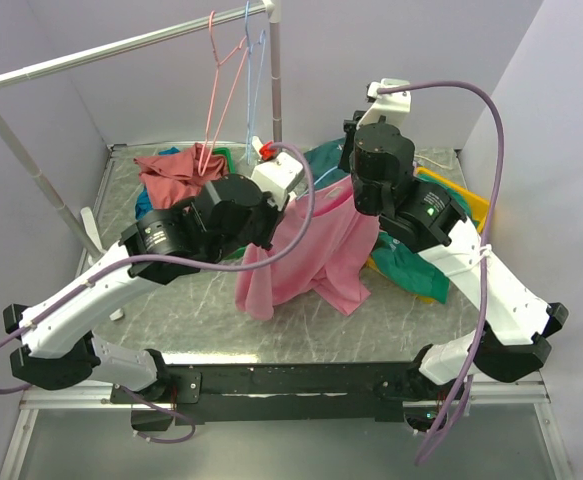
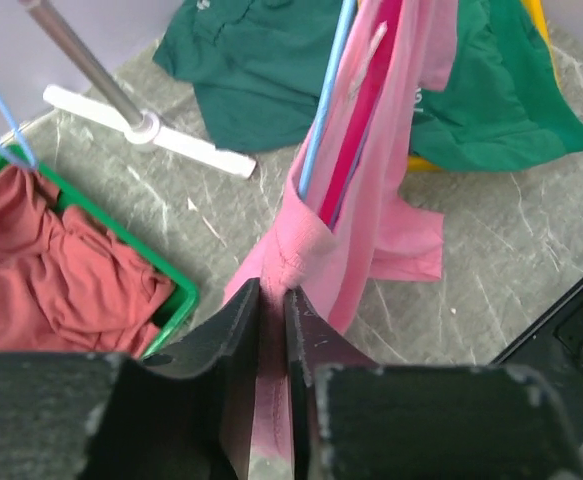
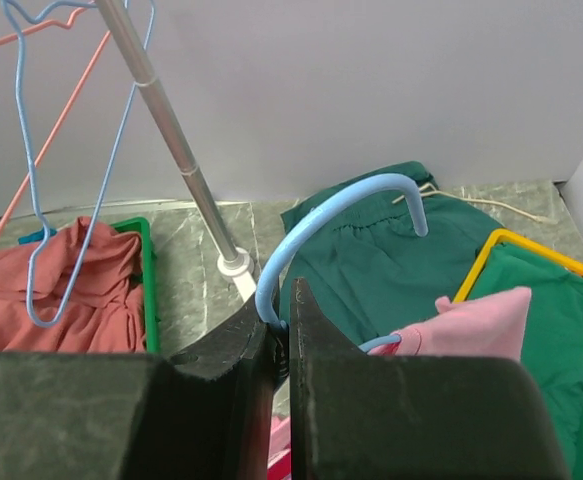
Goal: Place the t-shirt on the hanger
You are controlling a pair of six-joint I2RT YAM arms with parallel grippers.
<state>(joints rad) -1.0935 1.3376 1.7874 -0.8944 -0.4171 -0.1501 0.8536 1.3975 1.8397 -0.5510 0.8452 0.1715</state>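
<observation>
The bright pink t-shirt hangs in a bunched drape above the table between the two arms. My left gripper is shut on a folded edge of the t-shirt, and pink cloth fills the narrow gap between the jaws. A light-blue wire of the hanger runs down inside the cloth. My right gripper is shut on the neck of the hanger, just below its curved hook. A pink shoulder of the shirt sits beside the right fingers.
A clothes rail carries a pink hanger and another light-blue one. Its pole stands on a white foot. A green basket holds a brick-red shirt. Dark green shirts lie by a yellow frame.
</observation>
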